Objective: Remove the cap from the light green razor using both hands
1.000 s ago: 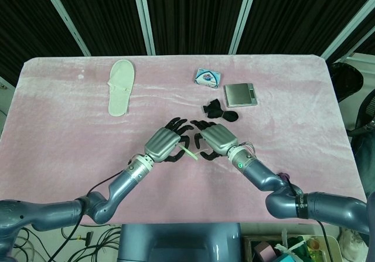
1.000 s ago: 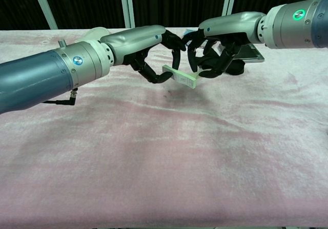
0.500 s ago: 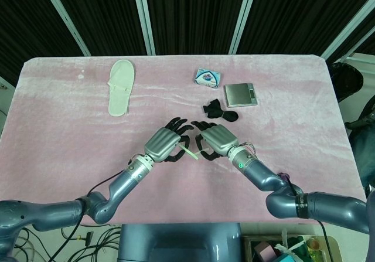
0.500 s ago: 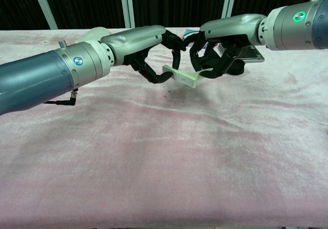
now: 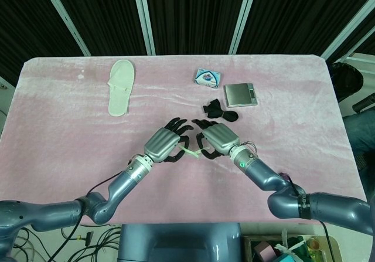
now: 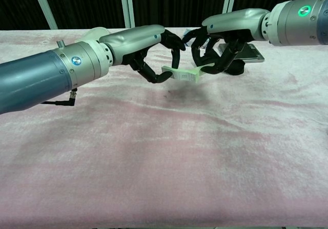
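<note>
Light green razor (image 6: 180,74) was held clear of the pink tablecloth (image 6: 169,152), spanning the gap between the two hands, a placement that let each hand take one end so the cap could be drawn off along the handle's line. Left hand (image 6: 154,52) had its fingers curled in, pinching the razor's near end between thumb and a fingertip. Right hand (image 6: 218,47) was likewise closed, its fingers (image 6: 209,67) gripping the far end, judged to be the cap (image 6: 193,73); whether the cap had begun to separate could not be told. In the head view both hands (image 5: 162,143) (image 5: 218,139) lay knuckles-up, nearly touching, with a pale sliver of razor (image 5: 190,152) between them. Beyond the right hand lay a black fabric item (image 5: 220,111), a small scale (image 5: 241,94) and a blue packet (image 5: 207,77); well beyond the left hand lay a white slipper (image 5: 120,87).
</note>
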Available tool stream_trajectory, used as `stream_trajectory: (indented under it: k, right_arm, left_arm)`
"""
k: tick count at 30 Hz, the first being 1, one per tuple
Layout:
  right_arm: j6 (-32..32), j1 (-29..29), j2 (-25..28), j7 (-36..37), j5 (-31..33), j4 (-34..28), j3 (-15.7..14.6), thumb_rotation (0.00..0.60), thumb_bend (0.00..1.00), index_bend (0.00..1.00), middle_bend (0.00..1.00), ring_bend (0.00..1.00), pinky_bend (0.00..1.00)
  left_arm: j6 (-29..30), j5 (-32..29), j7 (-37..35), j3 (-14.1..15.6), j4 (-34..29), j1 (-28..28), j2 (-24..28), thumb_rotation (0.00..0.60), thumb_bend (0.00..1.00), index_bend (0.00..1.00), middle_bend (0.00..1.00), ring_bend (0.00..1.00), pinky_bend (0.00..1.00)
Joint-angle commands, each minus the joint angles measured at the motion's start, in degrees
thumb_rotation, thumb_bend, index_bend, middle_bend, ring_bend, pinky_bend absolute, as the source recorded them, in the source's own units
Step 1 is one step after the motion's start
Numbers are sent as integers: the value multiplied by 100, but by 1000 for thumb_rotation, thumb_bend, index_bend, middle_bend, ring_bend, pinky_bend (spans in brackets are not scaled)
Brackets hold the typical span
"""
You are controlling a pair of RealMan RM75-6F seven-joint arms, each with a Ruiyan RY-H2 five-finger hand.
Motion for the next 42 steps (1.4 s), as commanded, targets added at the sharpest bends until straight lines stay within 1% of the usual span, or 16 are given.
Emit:
stream_trajectory:
  k: [1, 4, 8, 14, 17, 21, 25, 27, 32, 34, 36, 37, 39, 40, 41, 42]
  right_arm:
    - [63, -126, 181, 71, -34, -32, -40, 600, 495, 781, 0, 55, 147]
    - [98, -273, 379, 176, -109, -36, -91, 600, 505, 791, 0, 55, 147]
    - [197, -583, 740, 399, -364, -60, -202, 600, 506, 793, 0, 55, 148]
    - [68, -825, 824, 769, -498, 104, -286, 600, 504, 793, 0, 54, 147]
    - [-54, -899, 655, 1049, -691, 147, -290, 600, 494, 793, 0, 55, 147]
    - [55, -986, 275, 1095, -967, 362, -348, 600, 475, 793, 0, 54, 147]
    - [55, -978, -88, 871, -1025, 633, -454, 600, 377, 790, 0, 54, 147]
    - [33, -963, -253, 800, -969, 728, -464, 600, 351, 786, 0, 52, 147]
    - [92, -934, -625, 563, -854, 970, -469, 600, 350, 746, 0, 52, 147]
    - [106, -914, -744, 463, -793, 1041, -461, 600, 325, 685, 0, 46, 147]
    - [95, -879, -817, 322, -697, 1075, -456, 600, 253, 562, 0, 25, 147]
    - [-45, -809, -742, 144, -615, 1035, -521, 600, 197, 457, 0, 11, 147]
    - [-191, -700, -574, -148, -366, 883, -582, 600, 121, 310, 0, 0, 143]
    - [-229, -658, -496, -285, -224, 797, -618, 600, 86, 222, 0, 0, 139]
    - [-244, -622, -426, -400, -71, 705, -644, 600, 58, 126, 0, 0, 134]
    - [-237, -581, -337, -522, 125, 583, -667, 600, 45, 71, 0, 0, 131]
  left_arm:
    - [93, 39, -22, -13, -41, 55, 91, 600, 481, 590, 160, 0, 0]
    - [197, 67, -35, -18, -61, 129, 222, 600, 481, 590, 160, 0, 0]
    - [310, 56, -151, 87, -357, 378, 610, 600, 481, 596, 160, 0, 0]
    - [386, 13, -298, 205, -311, 609, 819, 600, 482, 593, 159, 0, 0]
    - [312, 49, -575, 297, -189, 682, 767, 600, 481, 592, 159, 0, 0]
    - [375, 293, -860, 439, 119, 753, 564, 600, 482, 594, 159, 0, 0]
    - [385, 442, -958, 590, 631, 798, 216, 600, 482, 592, 160, 0, 0]
    - [335, 453, -982, 635, 876, 805, 44, 600, 482, 590, 159, 0, 0]
    - [210, 499, -1169, 687, 1357, 793, -282, 600, 482, 588, 158, 0, 0]
    - [173, 542, -1254, 703, 1555, 776, -407, 600, 482, 586, 154, 0, 0]
    - [133, 621, -1343, 734, 1760, 748, -525, 600, 479, 557, 132, 0, 0]
    - [82, 676, -1347, 775, 1852, 722, -550, 600, 463, 500, 95, 0, 0]
    - [-33, 662, -1336, 792, 1903, 706, -526, 600, 389, 357, 33, 0, 0]
    - [-93, 598, -1303, 771, 1878, 714, -503, 600, 316, 262, 6, 0, 0]
    - [-142, 527, -1278, 739, 1822, 725, -467, 600, 249, 197, 0, 0, 0]
    - [-157, 460, -1269, 685, 1716, 741, -412, 600, 201, 164, 0, 0, 0]
